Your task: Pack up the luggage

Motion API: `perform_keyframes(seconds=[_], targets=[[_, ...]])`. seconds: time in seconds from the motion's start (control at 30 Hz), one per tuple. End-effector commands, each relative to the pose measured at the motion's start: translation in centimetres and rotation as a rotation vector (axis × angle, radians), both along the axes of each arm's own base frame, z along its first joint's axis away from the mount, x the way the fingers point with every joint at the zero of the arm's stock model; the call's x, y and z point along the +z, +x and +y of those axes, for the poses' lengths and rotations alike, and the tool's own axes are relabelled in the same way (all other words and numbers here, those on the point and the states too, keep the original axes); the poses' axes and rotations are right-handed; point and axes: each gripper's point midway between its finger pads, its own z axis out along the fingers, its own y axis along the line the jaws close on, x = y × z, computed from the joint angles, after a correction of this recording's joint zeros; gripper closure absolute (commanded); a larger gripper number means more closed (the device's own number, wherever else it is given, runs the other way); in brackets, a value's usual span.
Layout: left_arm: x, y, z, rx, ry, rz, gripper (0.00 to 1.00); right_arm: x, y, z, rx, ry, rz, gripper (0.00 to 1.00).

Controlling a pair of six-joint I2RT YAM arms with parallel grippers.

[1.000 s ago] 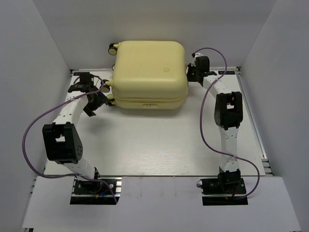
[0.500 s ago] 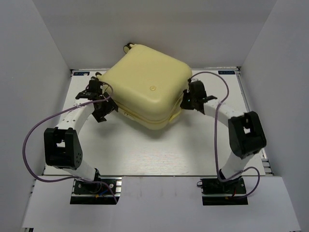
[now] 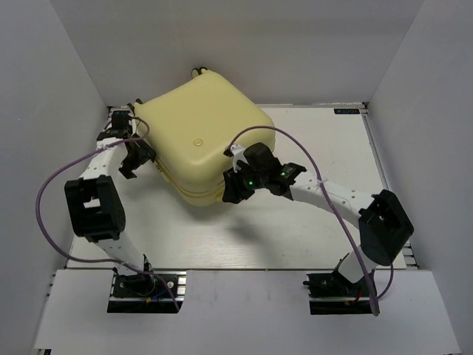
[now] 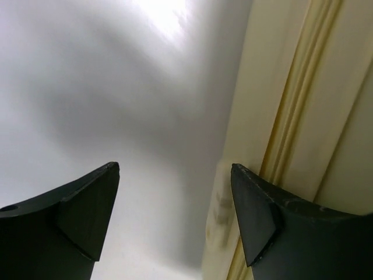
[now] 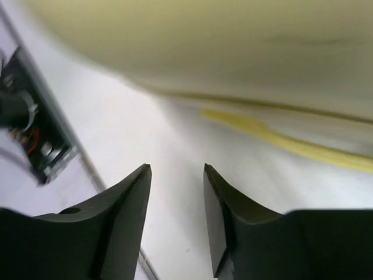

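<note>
The luggage (image 3: 196, 137), a closed pale yellow hard-shell suitcase, lies flat and turned at an angle at the back left of the table, with a wheel (image 3: 196, 72) showing at its far side. My left gripper (image 3: 135, 159) is open beside its left side; in the left wrist view (image 4: 175, 168) the right finger (image 4: 256, 216) lies against the suitcase's seamed side (image 4: 303, 116), nothing between the jaws. My right gripper (image 3: 234, 189) is open and empty at the suitcase's front right corner; in the right wrist view (image 5: 178, 169) the shell (image 5: 233, 46) is just above the fingers.
White walls enclose the table (image 3: 310, 214) on three sides. The left arm's purple cable (image 3: 44, 200) loops out to the left. The right arm's cable (image 3: 288, 133) arcs over the table's middle. An arm base mount (image 5: 29, 134) shows at the left of the right wrist view.
The suitcase has turned and slid left. My right gripper has swept from its right side to its front right corner. My left gripper has shifted back and left along its side.
</note>
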Motion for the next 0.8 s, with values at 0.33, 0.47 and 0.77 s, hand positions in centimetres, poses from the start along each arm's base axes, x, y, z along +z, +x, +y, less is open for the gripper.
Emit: perform_keyframes(seconds=[0.33,0.47,0.77], targets=[[5.4,3.3,1.6,-0.027,0.008,-0.117,0.05,4.2,4.9,-12.4,-0.490,-0.287,-0.246,0.18],[5.8,-3.7,1.2,0.051,0.024,-0.057,0.00,4.0,6.3,-15.9,-0.613,-0.340,-0.238,0.16],[6.7,-12.6,-8.8,-0.069,-0.089,-0.213,0.00,4.1,8.9,-16.0,-0.529,-0.248,-0.303,0.21]])
